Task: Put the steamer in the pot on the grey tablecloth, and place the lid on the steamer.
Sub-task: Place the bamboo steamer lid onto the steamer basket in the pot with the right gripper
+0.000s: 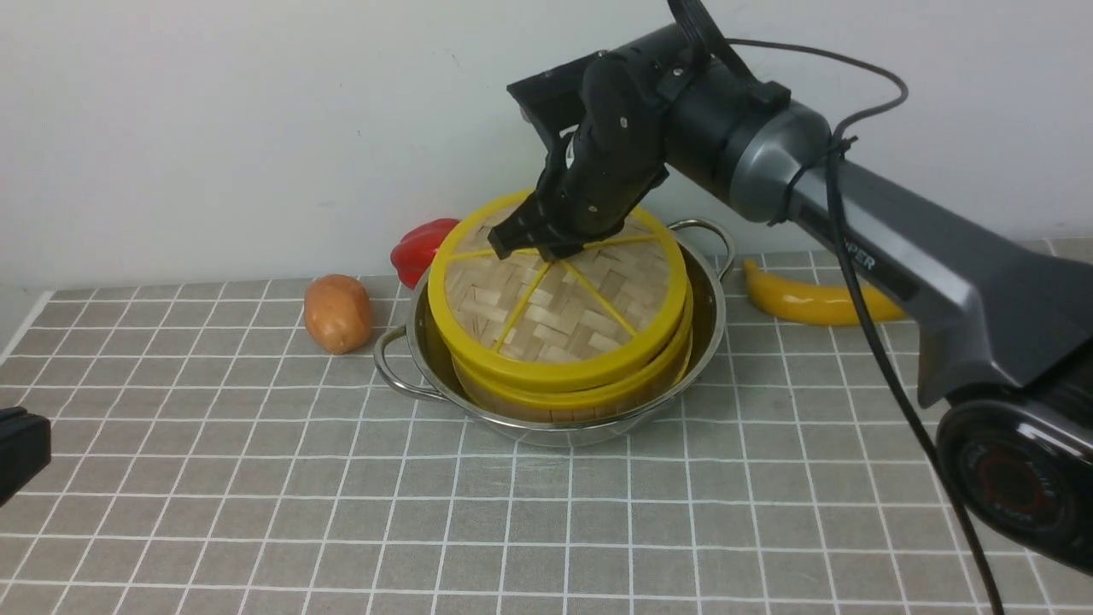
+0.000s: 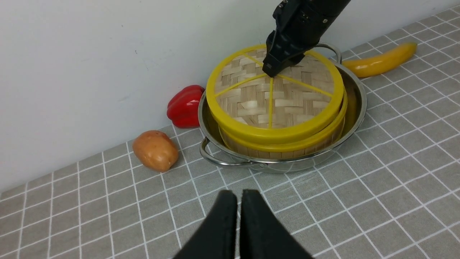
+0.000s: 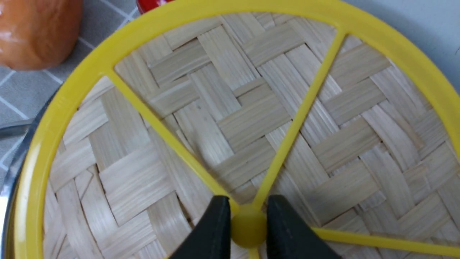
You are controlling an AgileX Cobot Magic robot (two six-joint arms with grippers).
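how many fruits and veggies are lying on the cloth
3: a potato left of the pot, a red pepper behind the pot's left side, a banana to its right. More could be hidden behind the pot.

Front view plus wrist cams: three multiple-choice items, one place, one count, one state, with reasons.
1. Where is the round bamboo steamer with yellow rims?
A) in the shiny stainless-steel pot
B) on the cloth beside it
C) held aloft
2. How many foods lie on the grey grid tablecloth?
A) one
B) three
C) five
3. The right pincer is:
A) open above the cloth
B) out of view
C) shut on the flat woven-bamboo lid

1A, its wall sits inside the pot's rim; 2B, orange potato, red pepper, yellow banana; 3C, fingers flank the yellow central knob.
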